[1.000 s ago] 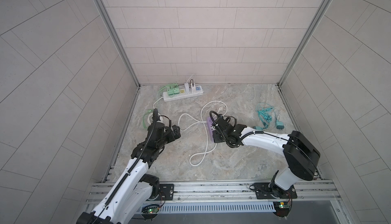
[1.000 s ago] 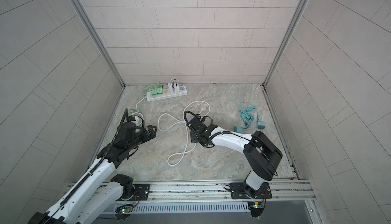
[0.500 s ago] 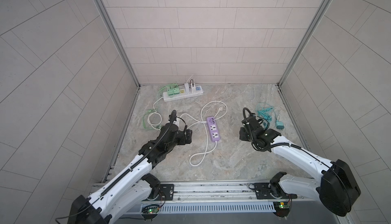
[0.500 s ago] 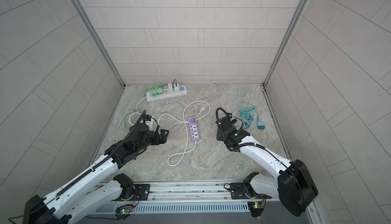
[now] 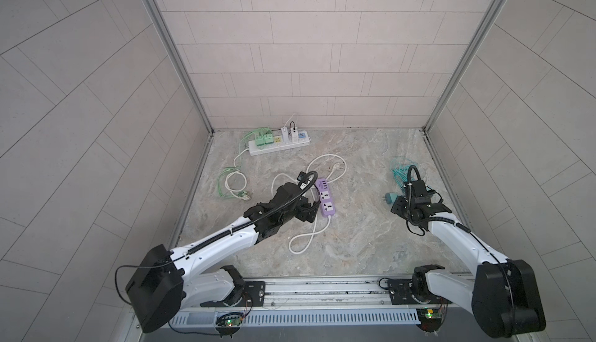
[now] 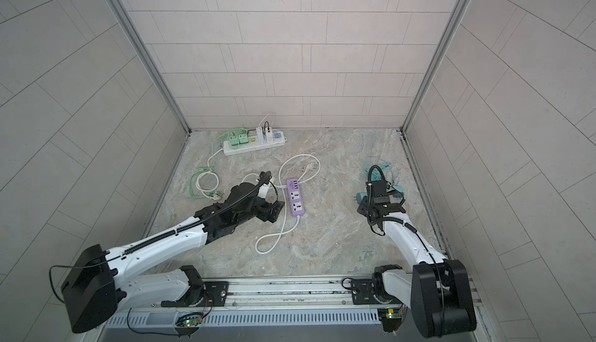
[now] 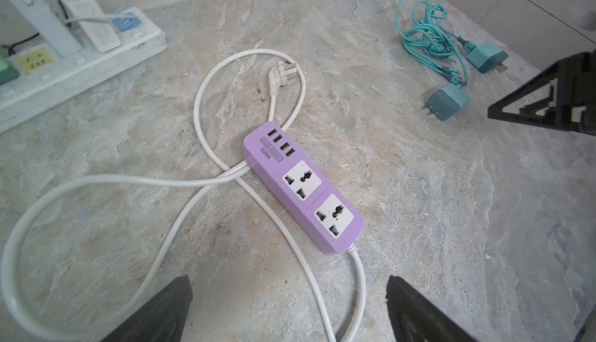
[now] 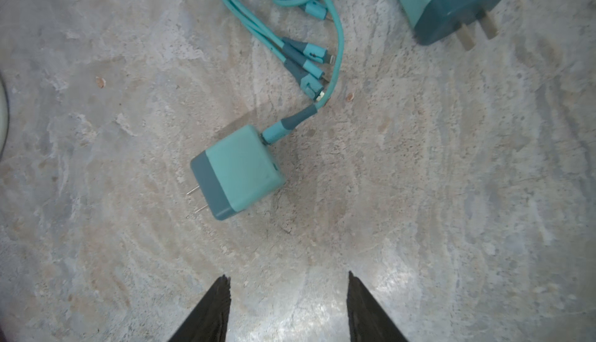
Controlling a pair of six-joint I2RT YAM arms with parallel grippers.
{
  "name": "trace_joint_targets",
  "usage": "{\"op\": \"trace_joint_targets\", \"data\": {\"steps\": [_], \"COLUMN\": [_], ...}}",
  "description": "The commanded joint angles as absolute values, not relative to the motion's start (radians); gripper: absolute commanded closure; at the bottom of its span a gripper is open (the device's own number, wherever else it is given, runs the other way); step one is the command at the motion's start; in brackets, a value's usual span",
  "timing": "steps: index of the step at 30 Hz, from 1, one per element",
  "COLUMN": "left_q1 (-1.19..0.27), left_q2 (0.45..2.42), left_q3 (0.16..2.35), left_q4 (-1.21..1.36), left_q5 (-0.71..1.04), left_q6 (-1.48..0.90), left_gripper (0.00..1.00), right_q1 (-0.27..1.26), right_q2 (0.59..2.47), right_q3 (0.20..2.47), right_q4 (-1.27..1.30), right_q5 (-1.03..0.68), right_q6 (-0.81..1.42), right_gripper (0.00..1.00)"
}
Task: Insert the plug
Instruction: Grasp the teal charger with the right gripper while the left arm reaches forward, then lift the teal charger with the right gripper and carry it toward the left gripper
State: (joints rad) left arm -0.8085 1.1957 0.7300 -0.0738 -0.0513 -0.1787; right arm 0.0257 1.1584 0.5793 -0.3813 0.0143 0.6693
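— On the tabletop (image 5: 354, 246), over by the right-hand wall, which plug lies nearest the right end effector (image 8: 288, 292)?

— The teal charger (image 8: 237, 172). It lies flat on the stone with its two prongs pointing away from its teal cable (image 8: 290, 122), and nothing touches it. The right end effector's jaws stand apart, short of the charger, with only bare stone between them.

— And the other teal one?

— A second teal charger (image 8: 451, 1) lies farther off, on the far side of the cable tangle, prongs out.

— Where is the socket?

— The purple power strip (image 7: 303, 188) lies near the middle of the tabletop, well apart from both chargers. Its two white sockets face up, and there is a row of USB ports at one end. Its white cord (image 7: 96, 182) leaves the other end, loops wide and crosses itself beside the strip. The cord's white plug (image 7: 282, 75) lies loose just past the USB end.

— And the left end effector (image 7: 290, 311)?

— Its jaws are spread wide and grip nothing. It hovers just beside the strip's cord end.

— Anything at the back?

— A white power strip (image 5: 279, 143) lies along the rear wall, with green adapters (image 5: 263, 138) plugged into it.
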Motion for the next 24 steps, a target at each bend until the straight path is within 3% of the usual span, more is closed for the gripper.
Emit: {"op": "trace_joint_targets", "data": {"steps": [1,16,24], "left_q1": [-0.83,-0.867,-0.867], "left_q2": [1.234,1.186,1.21], "left_q3": [0.771,0.669,0.689], "left_q4": [-0.004,0.087,0.063], "left_q5": [-0.075,-0.177,-0.181], "left_q6": [-0.052,-0.051,-0.051], "left_gripper": [0.0,0.0,0.0], "right_q1": [-0.03,-0.1,-0.107], "right_q2": [1.239,1.585,1.537], "right_q3": [0.613,0.787,0.757], "right_q4": [-0.314,-0.18,-0.122], "right_q5": [-0.058,-0.367,-0.382], "right_q6": [0.659,0.727,0.775], "right_gripper": [0.43,0.44,0.41]}}
